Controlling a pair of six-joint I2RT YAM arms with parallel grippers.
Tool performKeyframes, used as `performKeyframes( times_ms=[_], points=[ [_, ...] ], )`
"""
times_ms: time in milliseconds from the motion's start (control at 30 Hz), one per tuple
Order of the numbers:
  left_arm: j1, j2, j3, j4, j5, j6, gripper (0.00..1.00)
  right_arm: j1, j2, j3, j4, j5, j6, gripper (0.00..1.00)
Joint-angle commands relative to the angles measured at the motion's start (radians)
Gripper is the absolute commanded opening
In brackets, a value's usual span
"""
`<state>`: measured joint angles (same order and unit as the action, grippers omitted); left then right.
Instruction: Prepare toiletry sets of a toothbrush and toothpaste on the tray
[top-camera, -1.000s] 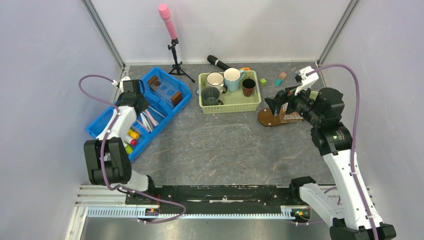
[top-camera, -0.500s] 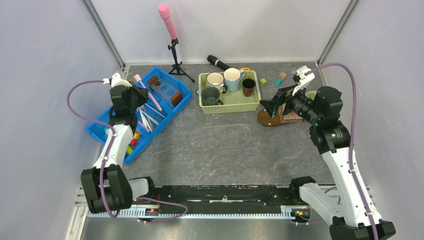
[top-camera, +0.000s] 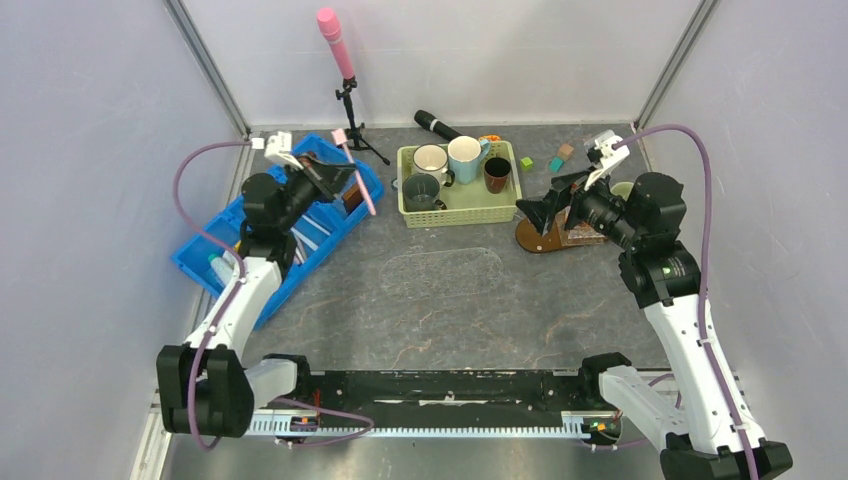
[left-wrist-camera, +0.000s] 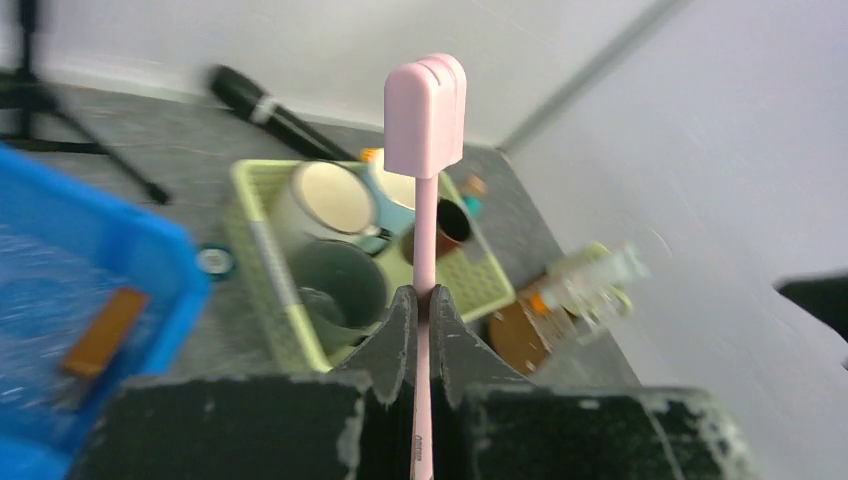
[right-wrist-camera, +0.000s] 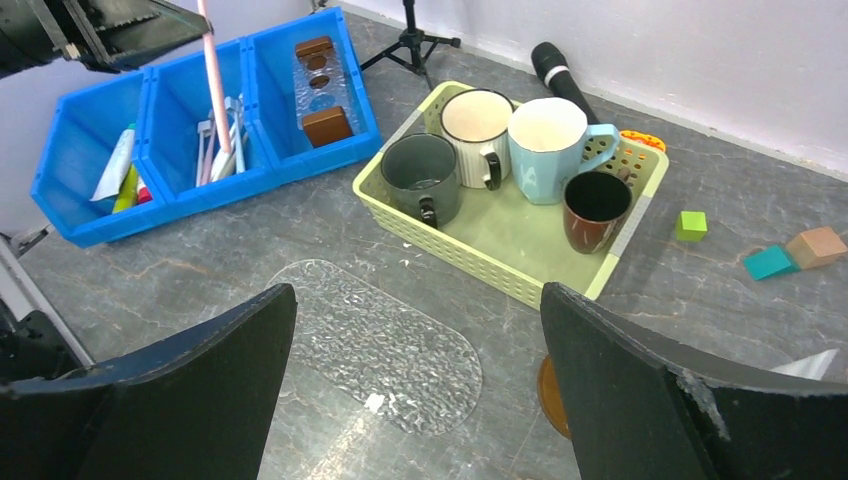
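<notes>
Pink plastic stands out first: the toothbrush (left-wrist-camera: 424, 220) rises straight from the left gripper (left-wrist-camera: 422, 300), whose fingers are pressed tight around the middle of the brush. The blocky head points up and away from the wrist. Pinching it around the middle probably keeps the head clear of the fingers and leaves most of its length free to be laid down flat.

Below and just behind this gripper sits the blue bin (top-camera: 190, 262). More brushes lie in its middle section. The toothpaste tubes (right-wrist-camera: 120, 170) lie in the section farthest back from the fingers, towards the arm's own base, and none is held.

The tray (top-camera: 533, 242) is well apart from the left gripper, ahead of its fingertips and in front of the green basket (top-camera: 460, 212) of mugs (top-camera: 432, 160). It lies in the open to the left of the right gripper (top-camera: 545, 200), which partly hides a brown board. Something pale and clear rests on the board, but I cannot tell what it is. No finished set shows on the tray.

The right gripper is spread wide with nothing between its fingers, and it faces the basket and bin. Hovering open beside the tray, it seems placed to receive or steady whatever arrives there. I judge the task to be early: the brush must go to the tray, and a tube must then follow it.
</notes>
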<state>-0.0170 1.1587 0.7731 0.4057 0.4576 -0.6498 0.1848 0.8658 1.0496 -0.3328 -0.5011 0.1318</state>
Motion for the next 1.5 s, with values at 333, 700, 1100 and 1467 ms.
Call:
performKeyframes(
  times_ms=[333, 700, 1100, 1467],
  points=[
    [-0.405, 0.002, 0.071, 0.137, 0.134, -0.013, 0.02, 0.097, 0.018, 0.086, 0.084, -0.043, 0.089, 0.96],
    [-0.598, 0.062, 0.116, 0.178, 0.188, 0.013, 0.02, 0.179, 0.093, 0.176, 0.104, -0.105, 0.13, 0.86],
    [-0.692, 0.091, 0.172, 0.092, 0.251, 0.123, 0.02, 0.253, 0.183, 0.249, 0.054, -0.102, 0.136, 0.71],
    [-0.721, 0.118, 0.216, 0.019, 0.268, 0.189, 0.02, 0.286, 0.207, 0.254, 0.027, -0.102, 0.133, 0.47]
  ],
)
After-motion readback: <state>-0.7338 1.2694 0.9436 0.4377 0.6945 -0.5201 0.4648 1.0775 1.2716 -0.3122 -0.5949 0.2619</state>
